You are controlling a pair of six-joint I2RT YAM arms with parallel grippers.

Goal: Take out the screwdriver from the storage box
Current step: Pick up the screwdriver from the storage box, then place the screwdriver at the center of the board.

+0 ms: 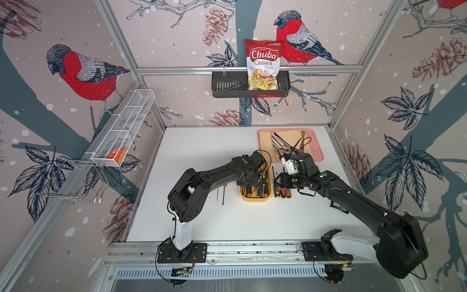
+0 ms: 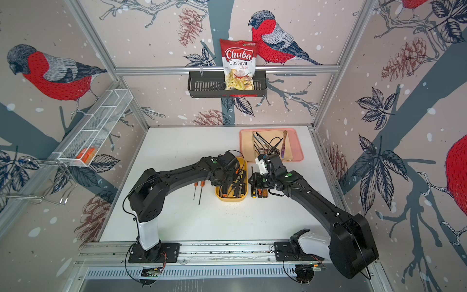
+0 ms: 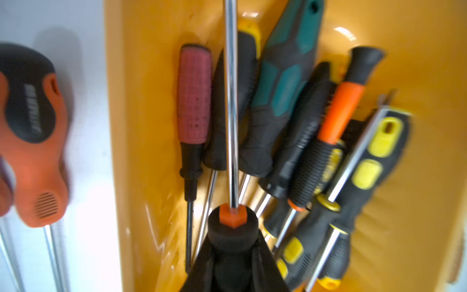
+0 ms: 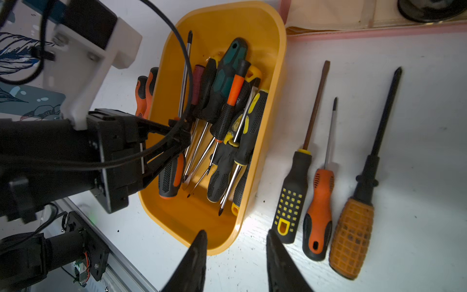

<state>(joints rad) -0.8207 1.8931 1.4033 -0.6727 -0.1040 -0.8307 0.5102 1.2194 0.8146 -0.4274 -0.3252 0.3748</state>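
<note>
The yellow storage box (image 1: 255, 198) (image 2: 231, 199) (image 4: 273, 83) sits mid-table and holds several screwdrivers. My left gripper (image 3: 233, 244) (image 4: 182, 137) (image 1: 252, 182) reaches into it. It is shut on the black handle of one screwdriver (image 3: 232, 101) (image 4: 185, 75), just below its orange hex collar, and the steel shaft points away from the wrist. My right gripper (image 4: 236, 233) (image 1: 279, 180) hovers open over the box's near corner with nothing between its fingers.
Three screwdrivers (image 4: 319, 209) (image 1: 283, 193) lie in a row right of the box, and two orange-handled ones (image 1: 219, 192) (image 3: 35, 151) lie left of it. A pink tray (image 1: 319, 151) of tools sits behind. A black basket (image 1: 227, 87) with a chips bag hangs on the back wall.
</note>
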